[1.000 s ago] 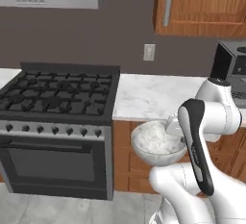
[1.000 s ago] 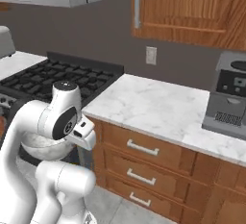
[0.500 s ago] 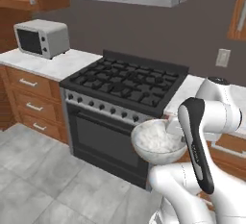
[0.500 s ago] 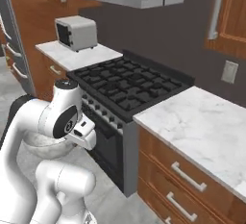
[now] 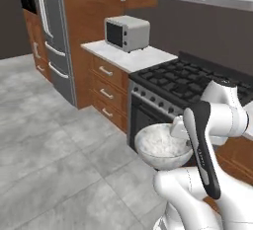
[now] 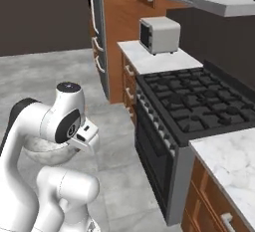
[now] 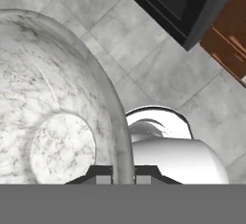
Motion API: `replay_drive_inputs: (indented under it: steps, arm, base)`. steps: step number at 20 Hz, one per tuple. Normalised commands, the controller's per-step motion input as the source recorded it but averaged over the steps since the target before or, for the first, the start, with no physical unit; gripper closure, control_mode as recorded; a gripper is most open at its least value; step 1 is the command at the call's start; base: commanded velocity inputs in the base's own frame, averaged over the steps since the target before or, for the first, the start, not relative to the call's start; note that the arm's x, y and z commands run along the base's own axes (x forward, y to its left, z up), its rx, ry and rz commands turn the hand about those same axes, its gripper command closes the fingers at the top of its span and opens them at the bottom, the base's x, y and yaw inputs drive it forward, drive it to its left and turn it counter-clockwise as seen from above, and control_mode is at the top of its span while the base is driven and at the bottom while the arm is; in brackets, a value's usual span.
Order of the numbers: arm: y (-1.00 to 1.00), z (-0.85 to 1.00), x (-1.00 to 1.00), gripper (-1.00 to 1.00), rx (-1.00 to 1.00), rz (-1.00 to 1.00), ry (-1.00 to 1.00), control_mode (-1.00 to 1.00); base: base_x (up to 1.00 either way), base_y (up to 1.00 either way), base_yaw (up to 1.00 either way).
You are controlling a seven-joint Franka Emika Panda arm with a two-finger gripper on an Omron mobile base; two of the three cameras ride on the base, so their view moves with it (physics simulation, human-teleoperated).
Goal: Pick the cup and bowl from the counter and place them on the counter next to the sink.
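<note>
At the far left stands a tall steel fridge [image 5: 52, 51], then a short stretch of surface [image 5: 129, 56] carrying a toaster oven [image 5: 127, 33], then the black stove [image 5: 190, 83]. The bowl [image 5: 163, 146] hangs in the air above the grey floor [image 5: 54, 150], in front of the stove's oven door, carried off any surface. The tool [image 7: 122, 176] is clamped on the bowl's rim, one finger inside the wall and one outside, so the bowl's body lies to the left of the tool in the hand view. The sink isn't visible, so I judge the base must travel on before lowering.
</note>
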Motion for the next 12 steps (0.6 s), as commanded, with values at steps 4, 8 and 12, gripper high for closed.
replay_drive_inputs:
  steps: [4,8,12]
  arm:
    - [0.0,0.0,0.0,1.0,0.0,0.0,0.0,1.0]
    - [0.0,0.0,0.0,1.0,0.0,0.0,0.0,1.0]
    - [0.0,0.0,0.0,1.0,0.0,0.0,0.0,1.0]
  base:
    - [0.0,0.0,0.61]
    - [0.0,0.0,0.58]
    - [0.02,0.0,0.55]
